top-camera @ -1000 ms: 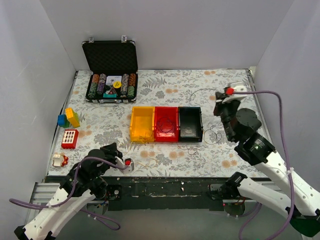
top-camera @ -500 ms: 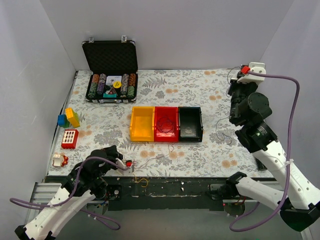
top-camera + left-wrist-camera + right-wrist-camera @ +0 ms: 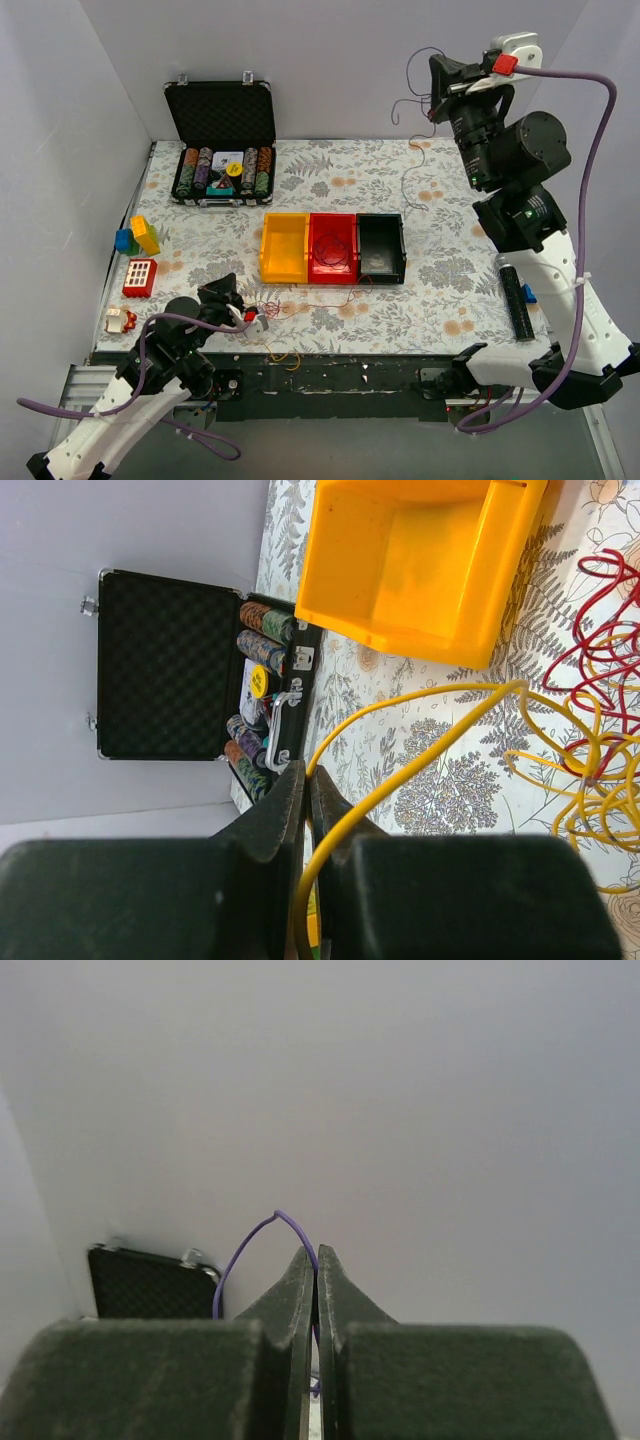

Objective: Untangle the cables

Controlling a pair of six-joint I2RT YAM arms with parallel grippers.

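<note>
From above, the left pincer [image 3: 261,318] sits low at the counter's [image 3: 450,290] near edge, touching a loose knot of cables [image 3: 278,304], red and yellow strands lying just in front of the yellow bin [image 3: 285,247]. A red bin [image 3: 333,247] and a black bin [image 3: 380,247] stand in the same row. The right pincer [image 3: 436,84] is lifted high against the back wall, and a thin purple cable [image 3: 406,182] curls from it and trails down to the counter behind the black bin. An open chip case [image 3: 220,130] stands at the far left corner.

In the left wrist view, the left pincer [image 3: 307,775] is pressed together on a yellow cable [image 3: 420,770], which runs out to more yellow loops mixed with a red cable [image 3: 600,630] beside the yellow bin [image 3: 420,560]. The chip case [image 3: 170,670] lies beyond.

In the right wrist view, the right pincer [image 3: 316,1256] is pressed together, pinching the purple cable [image 3: 240,1255], which arches up just left of the tips. A corner of the chip case [image 3: 150,1282] shows far below.
</note>
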